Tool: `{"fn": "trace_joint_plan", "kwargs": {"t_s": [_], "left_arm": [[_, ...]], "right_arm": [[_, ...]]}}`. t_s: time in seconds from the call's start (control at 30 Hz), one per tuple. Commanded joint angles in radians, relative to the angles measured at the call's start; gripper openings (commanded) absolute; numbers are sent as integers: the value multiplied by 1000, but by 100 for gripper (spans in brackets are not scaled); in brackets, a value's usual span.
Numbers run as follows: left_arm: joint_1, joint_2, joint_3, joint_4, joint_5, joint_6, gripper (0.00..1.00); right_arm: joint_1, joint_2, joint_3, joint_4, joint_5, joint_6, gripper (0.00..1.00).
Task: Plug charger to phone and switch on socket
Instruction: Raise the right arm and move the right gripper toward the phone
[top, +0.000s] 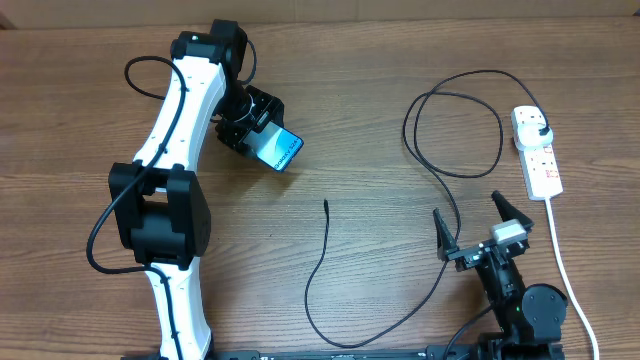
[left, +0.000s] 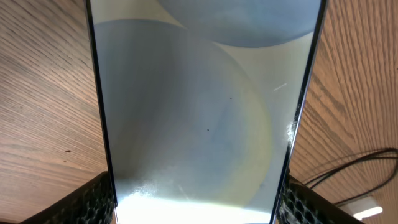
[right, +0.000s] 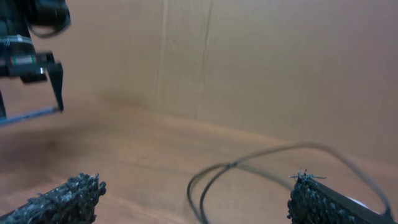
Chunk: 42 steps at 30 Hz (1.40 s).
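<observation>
The wooden table (top: 380, 100) has the socket (top: 538, 152) at 3 o'clock and the charger (top: 328, 230), its tip near the centre. At 11 o'clock the left gripper (top: 262, 138) clamps the phone (top: 280, 150) by its edges. The right gripper (top: 478, 232), at 5 o'clock, is wide and empty. It should pinch the charger just behind the tip. Only the left wrist view shows the pads (left: 87, 200) pressing both edges.

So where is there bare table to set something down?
The wooden table is bare at top centre, between the slim blue-screened smartphone in the left pincer and the loop of the thin black charger cable, and between the left arm and the cable's tip. Crowded: the right side, with cable loops, the open right pincer and the white power strip.
</observation>
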Motion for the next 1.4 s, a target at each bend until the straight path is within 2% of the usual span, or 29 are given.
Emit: {"fn": "trace_joint_plan", "kwargs": {"t_s": [0.0,0.07,0.17,0.37,0.6,0.73,0.8,0.9,1.03,1.2,1.37], "left_arm": [[-3,-6,30,3,-18,-14,4],[-3,-6,30,5,-18,-14,4],[-3,-6,30,5,-18,-14,4],[-5,-6,30,5,-18,-33,4],[-5,-6,30,5,-17,-41,4],[-5,-6,30,5,-17,-48,4],[-5,-6,30,5,-17,-48,4],[-5,-6,30,5,-17,-48,4],[-5,-6,30,5,-14,-50,4],[-10,-6,30,5,-15,-96,4],[-26,-6,30,5,-17,-173,4]], "right_arm": [[5,-5,-10,70,-4,28,100],[1,-5,18,84,29,124,100],[0,9,87,-14,57,215,100],[-6,150,296,-234,59,237,100],[-8,493,637,-444,35,314,100],[-8,751,850,-596,19,490,100],[-8,864,927,-645,-60,525,100],[-8,1007,990,-631,-248,525,100],[-8,1171,998,-500,-481,530,100],[-8,1344,998,-369,-647,807,100],[12,1477,998,-323,-713,885,100]]}}
